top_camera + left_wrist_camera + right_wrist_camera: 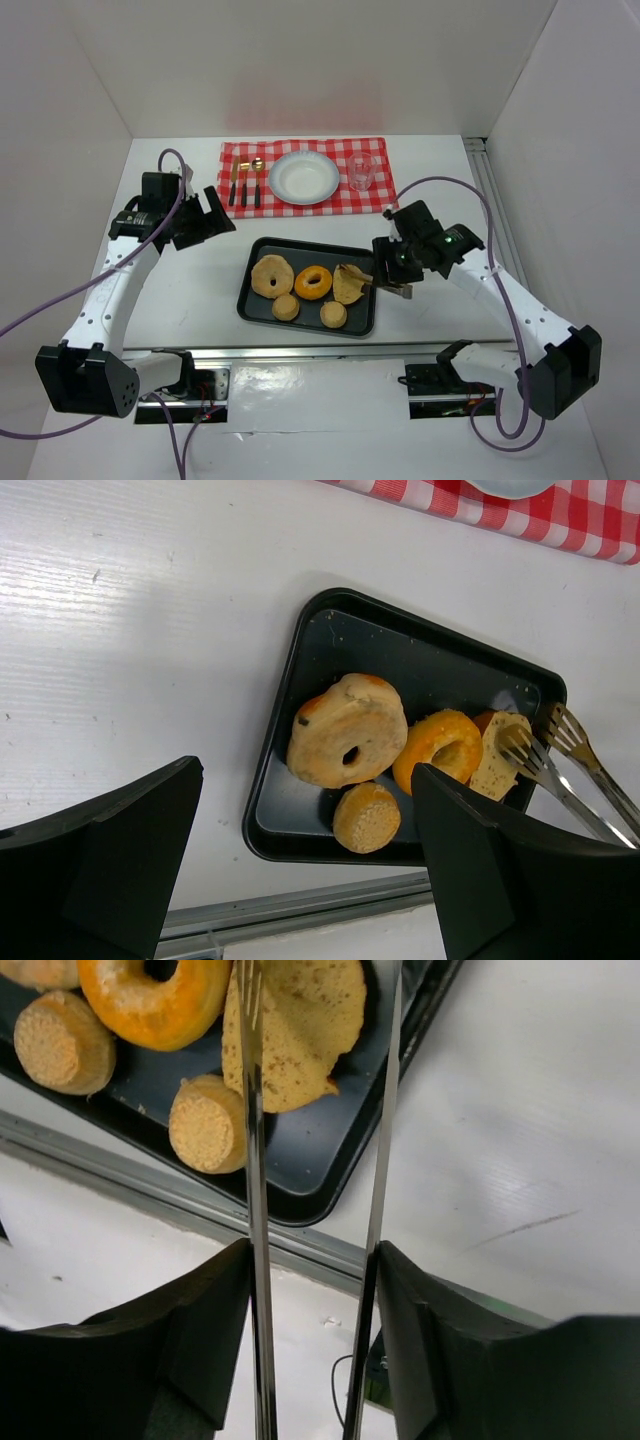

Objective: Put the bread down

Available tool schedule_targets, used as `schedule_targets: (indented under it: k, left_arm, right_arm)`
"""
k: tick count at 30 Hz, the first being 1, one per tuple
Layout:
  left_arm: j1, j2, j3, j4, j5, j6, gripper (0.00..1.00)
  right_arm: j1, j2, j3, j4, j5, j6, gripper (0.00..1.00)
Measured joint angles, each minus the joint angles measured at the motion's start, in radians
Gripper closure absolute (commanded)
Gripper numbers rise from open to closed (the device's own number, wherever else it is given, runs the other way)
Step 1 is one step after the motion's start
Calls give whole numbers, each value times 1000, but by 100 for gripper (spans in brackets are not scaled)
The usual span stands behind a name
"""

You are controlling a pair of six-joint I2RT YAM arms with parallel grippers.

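Observation:
A black tray (262, 243) holds a bagel (271, 275), an orange donut (314, 281), a flat seeded bread slice (349, 284) and two small round buns (286, 307). My right gripper (390, 270) is part open, holding metal tongs (256, 1160). The tongs' arms are spread, with one tip on the slice (300, 1030) and the other beside it near the tray's right edge. My left gripper (215, 222) is open and empty, hovering left of the tray. In the left wrist view (305, 770) it looks down on the bagel (345, 730) and a bun (367, 817).
A white plate (304, 178) sits on a red checked cloth (375, 152) behind the tray, with cutlery (245, 180) on its left and a clear glass (362, 171) on its right. A metal rail (300, 352) runs along the table's near edge.

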Motion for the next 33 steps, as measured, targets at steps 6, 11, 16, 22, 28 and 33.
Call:
schedule_targets:
  k: [6, 11, 16, 22, 28, 33]
  left_arm:
    - [0, 0, 0, 5, 5, 0, 3]
    - [0, 0, -1, 13, 12, 0, 3]
    - [0, 0, -1, 15, 14, -1, 3]
    - [0, 0, -1, 15, 16, -1, 3]
    - [0, 0, -1, 15, 16, -1, 3]
    - [0, 0, -3, 23, 17, -1, 3]
  right_arm:
    - [-31, -77, -30, 4, 23, 35, 36]
    - [-32, -107, -112, 8, -37, 63, 36]
    - [-32, -109, -124, 10, -99, 66, 37]
    - [-19, -98, -123, 13, -132, 59, 44]
    - [-14, -86, -86, 4, -110, 49, 71]
    - [-14, -84, 18, -22, -52, 63, 86]
